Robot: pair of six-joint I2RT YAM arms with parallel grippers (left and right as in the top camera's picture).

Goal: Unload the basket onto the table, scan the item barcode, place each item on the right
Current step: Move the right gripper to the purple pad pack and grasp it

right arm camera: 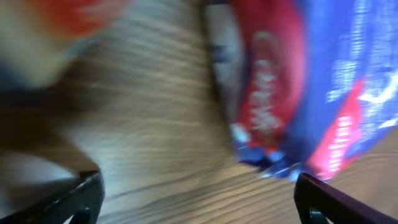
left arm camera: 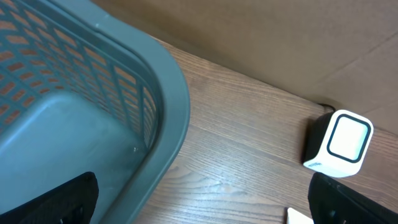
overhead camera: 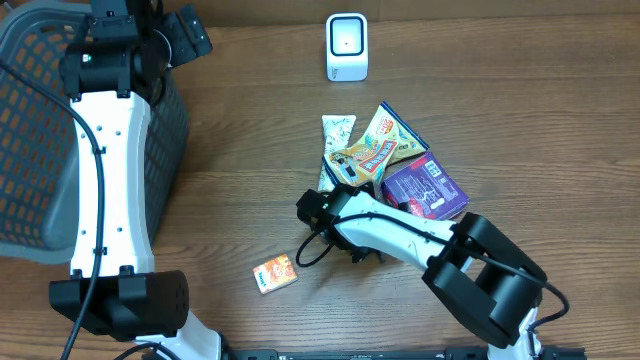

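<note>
Beside the snack pile on your surface, your R hand spread apart, your L hand apart too, up by basket, scanner beyond.

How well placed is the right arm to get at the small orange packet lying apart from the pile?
Probably yes: the small orange packet lies alone on bare table, nothing on it, close to the open right hand. The snack pile sits beyond the hand, not between.
</note>
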